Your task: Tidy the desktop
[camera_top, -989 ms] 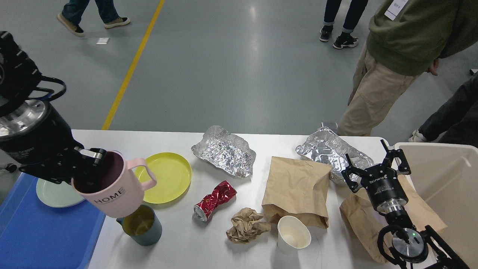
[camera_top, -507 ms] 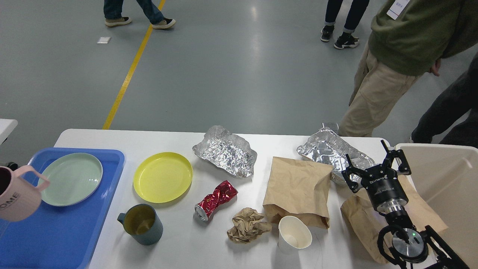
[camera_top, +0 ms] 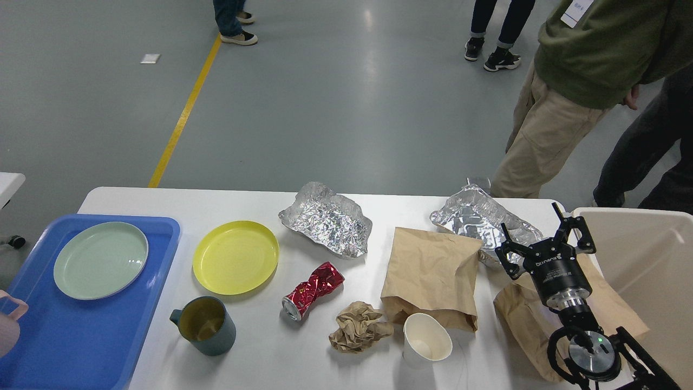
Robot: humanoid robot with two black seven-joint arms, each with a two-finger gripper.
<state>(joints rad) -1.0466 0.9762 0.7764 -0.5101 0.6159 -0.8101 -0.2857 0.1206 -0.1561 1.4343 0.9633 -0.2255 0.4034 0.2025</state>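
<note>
Desktop (camera_top: 260, 368) white, cluttered. At my left, blue tray (camera_top: 81, 346) overhanging the table edge, pale green plate (camera_top: 100, 260) lying in it. A pink mug (camera_top: 10, 325) shows only as a sliver at the frame's left edge; I can't tell what holds it. Yellow plate (camera_top: 236, 257) just right of the tray; teal mug (camera_top: 204, 325) upright, near side of it. Middle: crushed red can (camera_top: 313, 290) on its side, crumpled brown paper ball (camera_top: 358, 327), white paper cup (camera_top: 426, 338) touching a flat brown paper bag (camera_top: 430, 273). Two foil containers — one (camera_top: 326, 219) behind the can, the other (camera_top: 482, 219) far right. My right gripper (camera_top: 544, 238) hovers with fingers spread over a second paper bag (camera_top: 522, 319), beside the beige bin (camera_top: 644, 271).
</note>
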